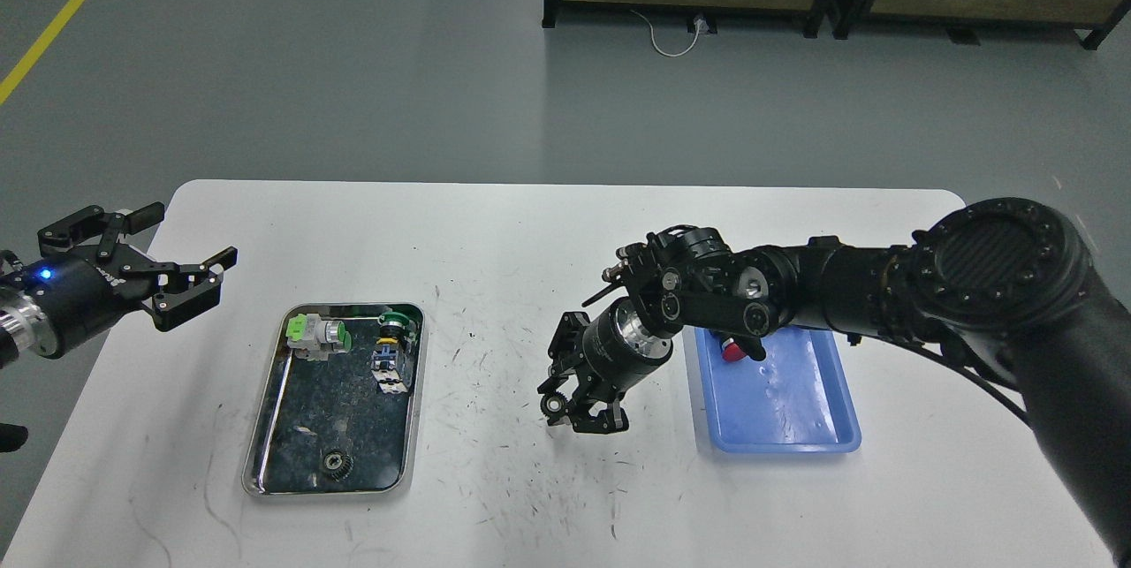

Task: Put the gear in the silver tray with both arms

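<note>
The silver tray [261, 427] lies on the left part of the white table. On its dark floor are a small dark gear [336, 463] near the front rim and two push-button switches at the back. My right gripper [579, 413] hangs low over the table's middle, between the two trays, and is shut on a second small dark gear [554, 406] at its fingertips. My left gripper [193, 235] is open and empty over the table's left edge, up and left of the silver tray.
A blue plastic tray [795, 418] lies right of centre; my right arm hides its back part, and a red button [732, 347] shows there. A green-and-white switch [316, 336] and a green-capped switch [393, 343] lie in the silver tray.
</note>
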`<action>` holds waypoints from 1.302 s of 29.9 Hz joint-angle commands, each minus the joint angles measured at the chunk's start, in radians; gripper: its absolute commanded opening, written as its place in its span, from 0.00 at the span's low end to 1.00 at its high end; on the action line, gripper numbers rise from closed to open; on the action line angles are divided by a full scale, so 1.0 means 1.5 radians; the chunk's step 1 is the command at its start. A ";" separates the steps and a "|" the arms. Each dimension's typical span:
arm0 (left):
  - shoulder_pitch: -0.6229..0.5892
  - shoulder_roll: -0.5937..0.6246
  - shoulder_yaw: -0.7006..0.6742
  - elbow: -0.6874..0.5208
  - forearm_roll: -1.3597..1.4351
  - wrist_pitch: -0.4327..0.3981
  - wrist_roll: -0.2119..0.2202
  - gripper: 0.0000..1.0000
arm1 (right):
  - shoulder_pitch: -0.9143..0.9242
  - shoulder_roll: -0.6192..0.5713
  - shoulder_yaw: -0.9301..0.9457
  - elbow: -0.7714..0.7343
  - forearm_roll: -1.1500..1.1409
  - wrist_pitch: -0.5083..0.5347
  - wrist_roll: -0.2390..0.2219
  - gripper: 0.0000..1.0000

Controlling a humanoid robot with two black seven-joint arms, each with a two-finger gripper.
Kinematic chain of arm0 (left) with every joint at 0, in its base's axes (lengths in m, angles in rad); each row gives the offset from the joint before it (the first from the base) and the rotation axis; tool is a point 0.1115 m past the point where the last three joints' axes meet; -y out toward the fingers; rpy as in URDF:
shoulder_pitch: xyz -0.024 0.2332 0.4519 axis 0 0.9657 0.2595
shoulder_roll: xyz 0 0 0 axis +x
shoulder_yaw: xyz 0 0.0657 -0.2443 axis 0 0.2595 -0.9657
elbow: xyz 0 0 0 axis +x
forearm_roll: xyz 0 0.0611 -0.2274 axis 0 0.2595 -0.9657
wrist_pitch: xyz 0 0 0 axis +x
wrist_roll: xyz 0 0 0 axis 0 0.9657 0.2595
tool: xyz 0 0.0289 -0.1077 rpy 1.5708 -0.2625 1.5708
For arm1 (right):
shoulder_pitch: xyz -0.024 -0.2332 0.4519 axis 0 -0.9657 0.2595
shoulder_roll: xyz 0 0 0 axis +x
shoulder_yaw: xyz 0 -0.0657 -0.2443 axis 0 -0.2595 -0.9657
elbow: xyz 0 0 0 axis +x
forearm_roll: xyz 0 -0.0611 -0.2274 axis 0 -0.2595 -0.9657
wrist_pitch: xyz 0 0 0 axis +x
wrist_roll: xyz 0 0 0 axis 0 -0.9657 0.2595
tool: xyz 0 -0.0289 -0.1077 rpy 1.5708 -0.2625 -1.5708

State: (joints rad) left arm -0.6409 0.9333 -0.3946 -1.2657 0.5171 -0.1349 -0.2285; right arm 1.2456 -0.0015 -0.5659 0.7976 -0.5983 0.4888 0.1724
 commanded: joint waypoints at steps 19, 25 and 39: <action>0.003 0.008 0.024 -0.104 0.059 -0.024 -0.048 0.98 | 0.004 -0.016 0.107 -0.107 0.014 0.000 0.020 0.59; -0.002 -0.067 0.076 -0.121 0.104 -0.018 -0.039 0.97 | 0.013 -0.176 0.213 -0.119 0.018 0.000 0.020 0.62; 0.014 -0.385 0.151 0.089 0.144 0.039 -0.020 0.98 | 0.028 -0.319 0.352 -0.214 0.076 0.000 0.019 0.65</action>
State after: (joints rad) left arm -0.6218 0.4470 -0.1755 -1.2124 0.7330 -0.0965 -0.2648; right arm 1.2868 -0.4713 -0.0541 0.5074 -0.4999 0.4887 0.2024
